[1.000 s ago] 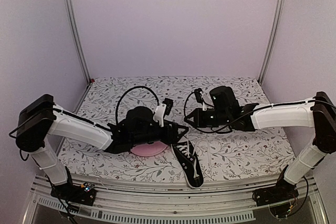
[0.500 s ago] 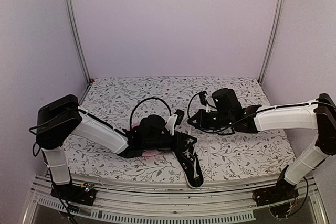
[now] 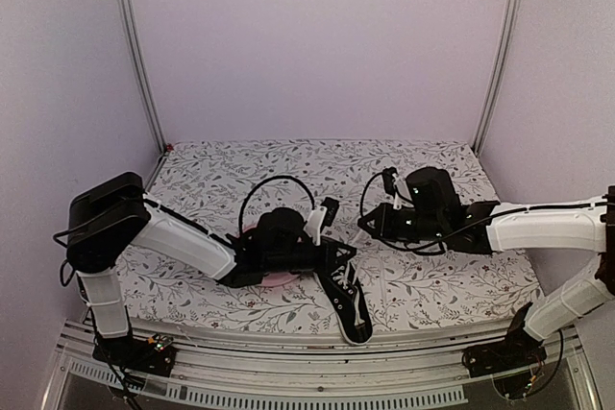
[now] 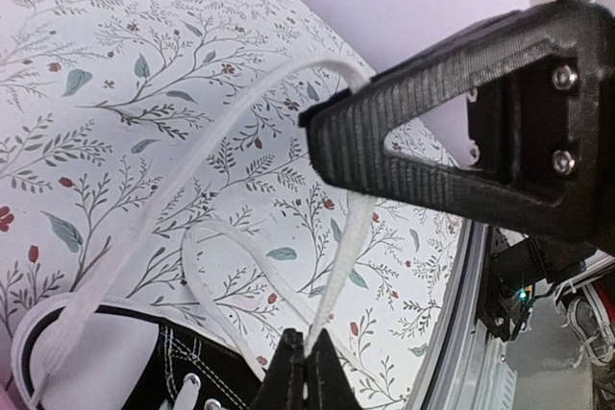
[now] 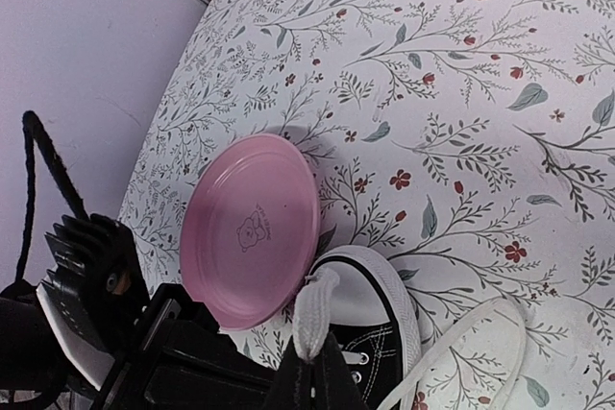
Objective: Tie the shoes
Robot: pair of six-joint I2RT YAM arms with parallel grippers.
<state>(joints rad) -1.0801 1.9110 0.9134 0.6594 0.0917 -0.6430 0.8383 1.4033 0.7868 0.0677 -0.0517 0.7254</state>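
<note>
One black sneaker (image 3: pixel 350 302) lies on the flowered tablecloth (image 3: pixel 452 280) near the front table edge, one end just beside a pink plate (image 5: pixel 248 228). The left gripper (image 4: pixel 307 364) has its fingers clamped together on a white lace strand (image 4: pixel 348 232) rising from the shoe. The right gripper (image 5: pixel 309 370) is clamped on another lace end (image 5: pixel 313 309).

The table (image 3: pixel 432 285) is viewed from high above its near edge. Both wrist views are taken close above it, with the shoe (image 5: pixel 380 338) shared at their lower edges.
</note>
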